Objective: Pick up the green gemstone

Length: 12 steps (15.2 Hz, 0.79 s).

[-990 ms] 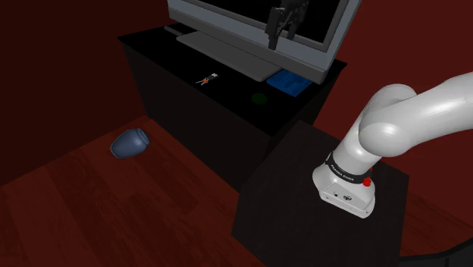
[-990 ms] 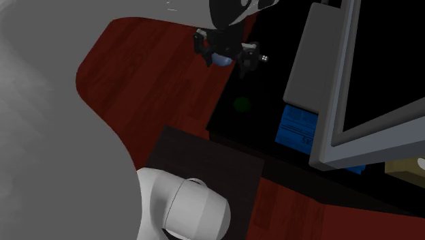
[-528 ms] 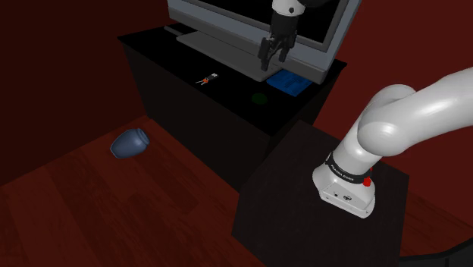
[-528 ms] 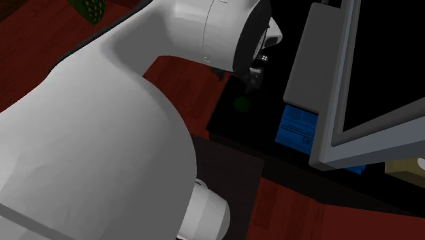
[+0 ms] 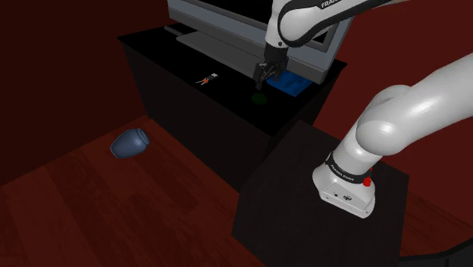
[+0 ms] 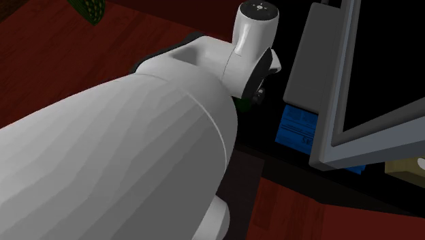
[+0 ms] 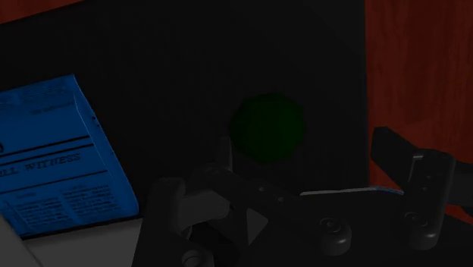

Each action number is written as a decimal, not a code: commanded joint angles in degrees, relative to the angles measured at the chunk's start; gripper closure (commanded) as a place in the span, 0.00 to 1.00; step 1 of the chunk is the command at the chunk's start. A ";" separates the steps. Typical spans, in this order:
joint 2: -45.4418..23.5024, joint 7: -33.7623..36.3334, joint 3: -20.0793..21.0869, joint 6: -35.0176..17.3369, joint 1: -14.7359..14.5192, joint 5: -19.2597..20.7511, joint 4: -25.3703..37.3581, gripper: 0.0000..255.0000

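While claw (image 5: 267, 79) hangs released, jaws apart, just above green gemstone (image 5: 259, 98), stone sits on dark tabletop (image 5: 227, 91) near blue booklet (image 5: 289, 83); spread likely meant to straddle it.

Blue book (image 5: 290, 83) on black cabinet (image 5: 198, 106); blue vase (image 5: 130, 142) on floor (image 5: 114, 208).

Dim all round my pincer (image 5: 265, 78): the black cabinet top (image 5: 227, 95) beneath it swallows detail, while my white arm (image 5: 402, 114) behind catches soft, even light.
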<state>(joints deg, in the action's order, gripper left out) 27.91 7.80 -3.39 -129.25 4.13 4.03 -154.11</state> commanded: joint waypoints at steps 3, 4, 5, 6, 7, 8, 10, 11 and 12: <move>-8.27 -0.35 -1.69 -10.22 0.96 -0.15 -1.72 0.00; -8.95 -0.34 -1.72 -11.21 0.95 -0.14 -2.03 0.00; -9.66 -0.34 -1.76 -12.21 0.95 -0.14 -2.33 0.00; -10.38 -0.34 -1.79 -13.21 0.94 -0.14 -2.61 0.00; -11.12 -0.34 -1.82 -14.22 0.93 -0.15 -2.87 0.00; -11.88 -0.35 -1.86 -15.23 0.92 -0.15 -3.12 0.00; -13.46 -0.36 -1.92 -17.27 0.90 -0.18 -3.58 0.00; -13.93 -0.36 -1.94 -17.86 0.89 -0.19 -3.70 0.00; -13.93 -0.36 -1.94 -17.85 0.89 -0.19 -3.71 0.00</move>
<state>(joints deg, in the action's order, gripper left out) 14.28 7.44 -5.31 -146.65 5.01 3.85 -157.69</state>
